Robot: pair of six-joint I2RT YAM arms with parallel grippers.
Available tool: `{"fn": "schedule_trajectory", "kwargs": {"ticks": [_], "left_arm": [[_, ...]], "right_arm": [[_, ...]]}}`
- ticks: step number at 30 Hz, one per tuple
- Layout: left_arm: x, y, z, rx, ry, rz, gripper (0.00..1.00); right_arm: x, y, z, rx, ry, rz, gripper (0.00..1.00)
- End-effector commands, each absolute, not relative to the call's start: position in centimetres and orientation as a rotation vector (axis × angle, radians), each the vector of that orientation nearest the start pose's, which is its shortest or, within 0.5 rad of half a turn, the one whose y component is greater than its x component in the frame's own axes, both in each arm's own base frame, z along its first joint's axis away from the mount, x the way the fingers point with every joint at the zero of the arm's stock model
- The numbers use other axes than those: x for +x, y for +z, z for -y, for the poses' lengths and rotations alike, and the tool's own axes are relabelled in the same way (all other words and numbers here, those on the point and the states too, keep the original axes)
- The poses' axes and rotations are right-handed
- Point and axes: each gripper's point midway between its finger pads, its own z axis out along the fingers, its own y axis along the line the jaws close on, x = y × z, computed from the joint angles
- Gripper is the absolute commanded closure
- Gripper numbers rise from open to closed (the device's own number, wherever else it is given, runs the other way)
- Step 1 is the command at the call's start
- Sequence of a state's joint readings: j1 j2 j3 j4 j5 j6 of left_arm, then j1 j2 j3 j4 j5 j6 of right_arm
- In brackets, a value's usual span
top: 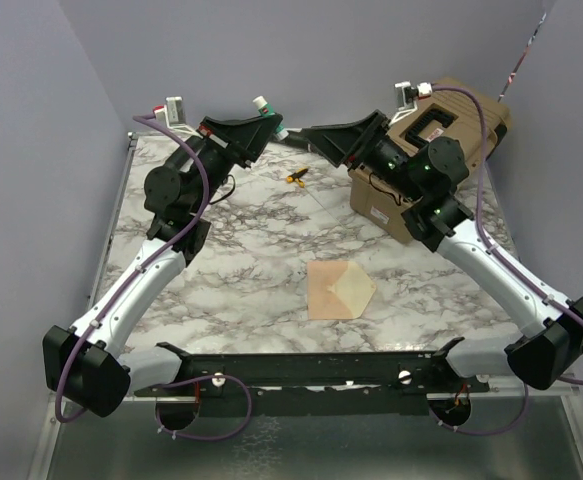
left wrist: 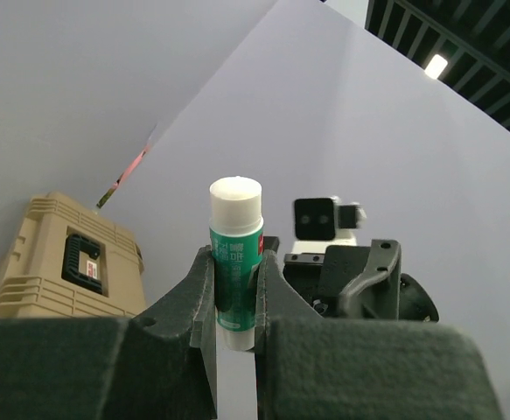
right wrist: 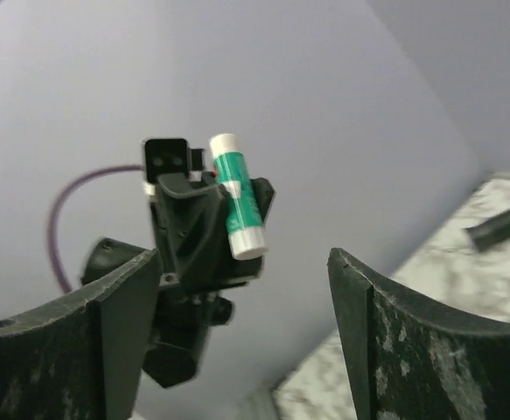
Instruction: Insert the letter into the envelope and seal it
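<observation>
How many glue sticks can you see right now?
1. The glue stick is clamped in the left end effector, held off the table. No other shows, though the tan case could hide one.

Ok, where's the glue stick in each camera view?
Top external: glue stick at far centre-left, white cap up.
Left wrist: glue stick at centre, upright.
Right wrist: glue stick at upper centre, tilted, cap up-left.
Shared landmark: the left gripper shut on it, visible in all three.
</observation>
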State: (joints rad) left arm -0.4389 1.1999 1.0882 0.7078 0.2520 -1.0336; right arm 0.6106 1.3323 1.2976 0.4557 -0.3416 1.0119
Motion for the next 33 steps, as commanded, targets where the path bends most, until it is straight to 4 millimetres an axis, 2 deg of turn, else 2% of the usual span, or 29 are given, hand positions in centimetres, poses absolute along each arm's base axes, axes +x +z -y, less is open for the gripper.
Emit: {"fn": "schedule_trajectory", "kwargs": {"ticks": [1,4,7,13,18,21,24,26,29,31,33], "left_arm": [[31.6,50.2,23.2,-0.106,-1.475,-1.113,1.0],[31.8,49.8,23.4,-0.118,-1.485,-1.135,1.0],[31.9,49.5,23.4,-0.134,-1.491,-1.149,1.0],[32.0,49.0,23.4,-0.152,-1.495,-1.171,1.0],[32.0,48.8,23.5,-0.145,-1.486,-1.192,1.0],[32.0,48.8,23.5,-0.144,-1.484,-1.193,1.0],[32.0,48.8,23.5,-0.148,-1.481,-1.191,1.0],[32.0,48.8,23.4,-0.146,-1.477,-1.19,1.0],[32.0,48.5,23.4,-0.149,-1.468,-1.195,1.0],[32.1,48.3,23.4,-0.153,-1.466,-1.2,1.0],[32.1,48.2,23.5,-0.149,-1.469,-1.203,1.0]], "right_arm": [[31.6,46.2,-30.7,-0.407,1.0,-1.302,0.23],[32.4,46.6,-29.9,-0.509,0.738,-1.185,0.26],[31.8,47.6,-30.2,-0.615,0.551,-1.012,0.3],[30.7,48.6,-32.4,-0.717,0.393,-0.826,0.39],[30.2,49.4,-33.9,-0.709,0.392,-0.763,0.43],[30.0,49.0,-35.2,-0.739,0.396,-0.757,0.43],[30.2,48.5,-35.7,-0.749,0.398,-0.771,0.45],[30.6,48.6,-35.5,-0.709,0.409,-0.791,0.52],[31.2,49.7,-34.8,-0.608,0.451,-0.833,0.7],[31.0,49.9,-34.9,-0.588,0.483,-0.836,0.77],[31.2,49.9,-34.5,-0.544,0.499,-0.851,0.8]]}}
